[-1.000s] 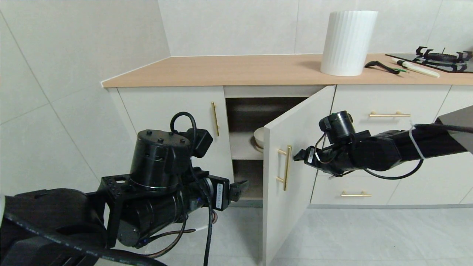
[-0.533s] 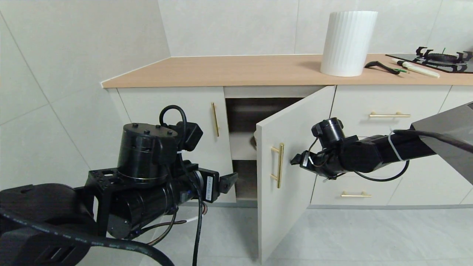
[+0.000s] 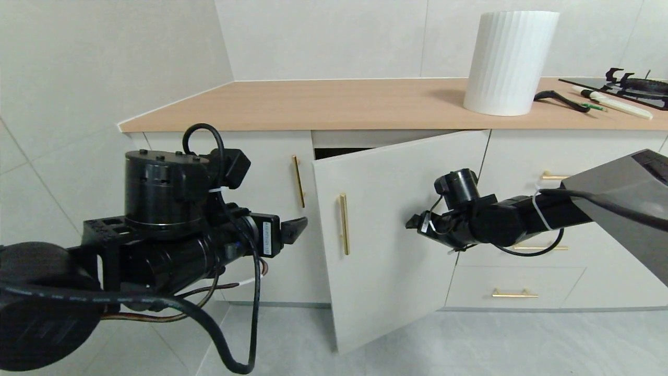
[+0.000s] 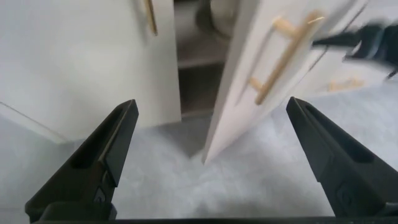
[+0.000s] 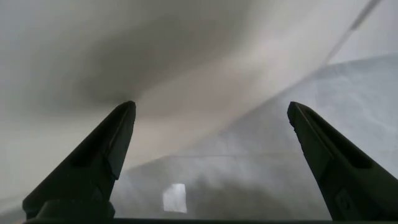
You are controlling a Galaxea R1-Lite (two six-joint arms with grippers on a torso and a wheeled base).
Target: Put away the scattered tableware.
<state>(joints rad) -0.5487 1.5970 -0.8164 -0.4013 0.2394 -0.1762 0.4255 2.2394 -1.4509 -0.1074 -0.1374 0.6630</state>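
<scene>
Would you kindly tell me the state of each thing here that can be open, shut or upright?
Right cabinet door: ajar, nearly shut.
Left cabinet door: shut.
Lower drawer: shut.
Left gripper: open, empty.
Right gripper: open, empty, at the ajar door's face.
White ribbed container: upright on the countertop.

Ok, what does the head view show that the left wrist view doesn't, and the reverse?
Head view's extras: the counter, with the white container and the stove. Left wrist view's extras: the cabinet's inside, with a shelf and a pale dish, blurred. Shared: the door ajar, its gold handle, and the right pincer at the door's front.
</scene>
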